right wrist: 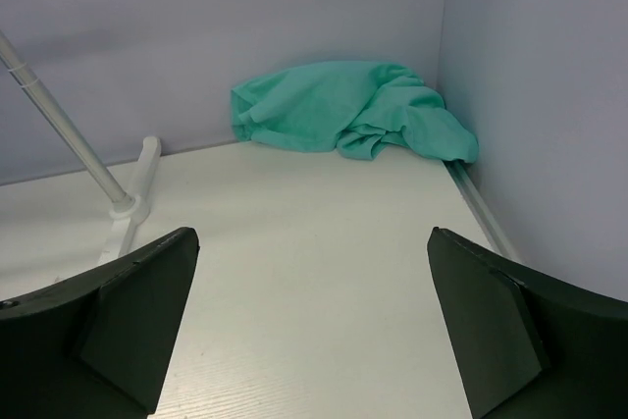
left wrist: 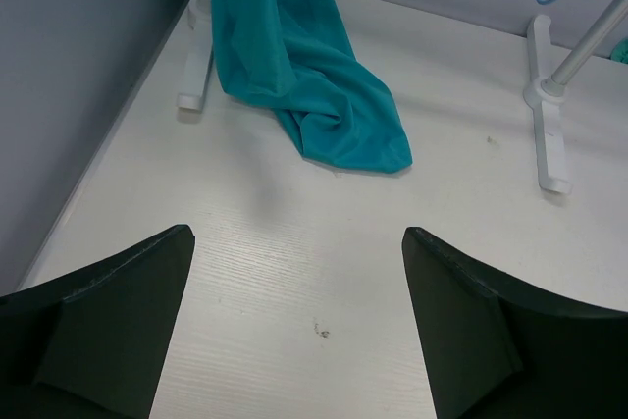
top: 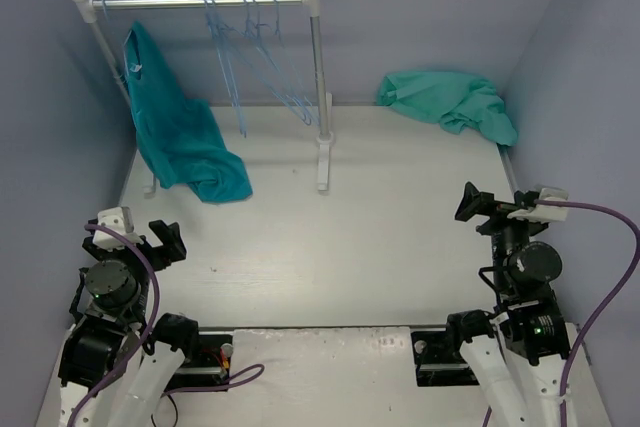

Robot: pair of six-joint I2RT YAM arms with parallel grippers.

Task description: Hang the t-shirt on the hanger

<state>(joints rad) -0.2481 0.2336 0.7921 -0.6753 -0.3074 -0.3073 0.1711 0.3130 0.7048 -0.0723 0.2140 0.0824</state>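
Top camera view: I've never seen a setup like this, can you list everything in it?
t-shirt: one, mint green, crumpled in the table's far right corner.
garment: one, darker turquoise, hanging at the rail's left end, bottom pooled on the table.
hangers: several, pale blue, hooked on the rail's bar.
clothes rail: one, white posts, metal bar, far left.
table: one, white.
cables: purple, looping off both arms.
left arm, right arm: black and white, near edge.
left fingers: black, open, empty.
right fingers: black, open, empty.
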